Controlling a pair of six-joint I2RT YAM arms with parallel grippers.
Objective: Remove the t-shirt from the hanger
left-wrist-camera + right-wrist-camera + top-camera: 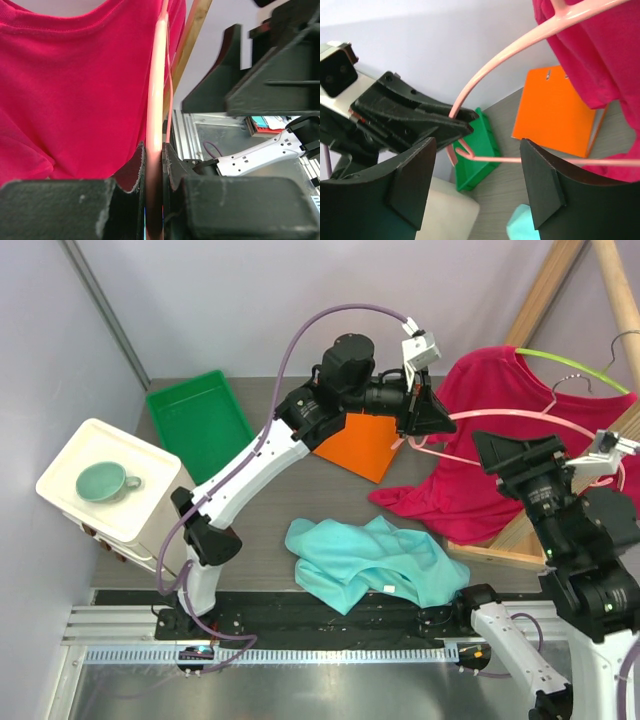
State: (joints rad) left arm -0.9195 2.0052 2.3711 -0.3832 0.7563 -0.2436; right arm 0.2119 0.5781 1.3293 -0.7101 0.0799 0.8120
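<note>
**A:** Pink plastic is pinched tight by the left jaws, so the hanger (pixel 156 100) is held at one end. Where is the t-shirt (pixel 490 440)?

**B:** The whole hanger is outside it, in front. The shirt is leaned on the wooden rack (pixel 540 300), and its bottom is spread on the surface (pixel 330 495).

**A:** And the right jaws?

**B:** They are spread wide and nothing is held. The thin hanger bar is seen through the gap.

**A:** How is the shirt best moved away?

**B:** Only cloth should be pinched, never the bar. Then it should be pulled slowly away from the held end, so the hanger is not yanked loose.
</note>
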